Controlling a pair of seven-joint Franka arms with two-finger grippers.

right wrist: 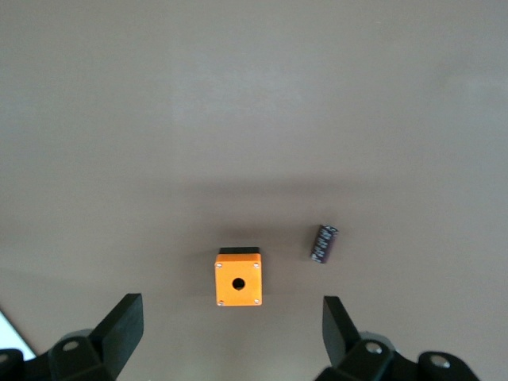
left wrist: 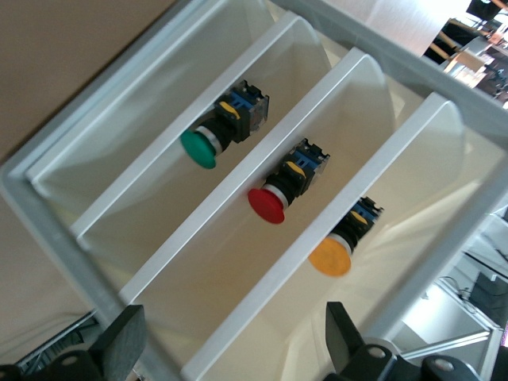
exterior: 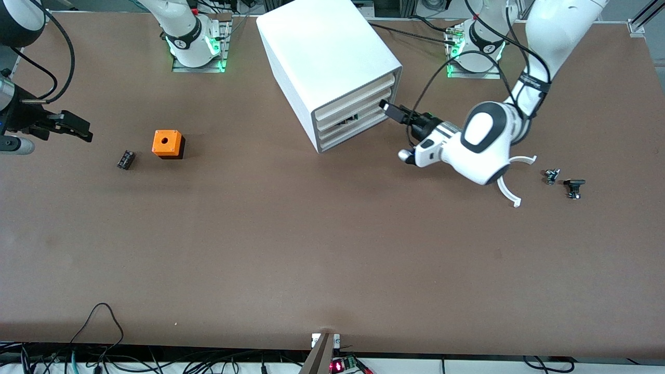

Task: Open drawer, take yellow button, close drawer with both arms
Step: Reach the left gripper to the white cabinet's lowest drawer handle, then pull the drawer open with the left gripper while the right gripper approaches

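Observation:
The white cabinet (exterior: 322, 47) stands at the robots' edge of the table, with all four drawers shut. The uppermost drawer (exterior: 358, 93) shows in the left wrist view (left wrist: 401, 178) with the orange-capped button (left wrist: 329, 258) lying inside it. The two drawers below it hold a red button (left wrist: 267, 205) and a green one (left wrist: 198, 149). My left gripper (exterior: 388, 109) (left wrist: 230, 349) is open, right at the drawer fronts at the edge nearest the left arm. My right gripper (exterior: 78, 129) (right wrist: 230, 337) is open and empty, in the air by the right arm's end of the table.
An orange cube with a hole (exterior: 168, 144) (right wrist: 238, 279) and a small black part (exterior: 125, 159) (right wrist: 324, 242) lie near the right gripper. Two small dark parts (exterior: 552, 176) (exterior: 574, 187) and a white curved strip (exterior: 509, 196) lie by the left arm's wrist.

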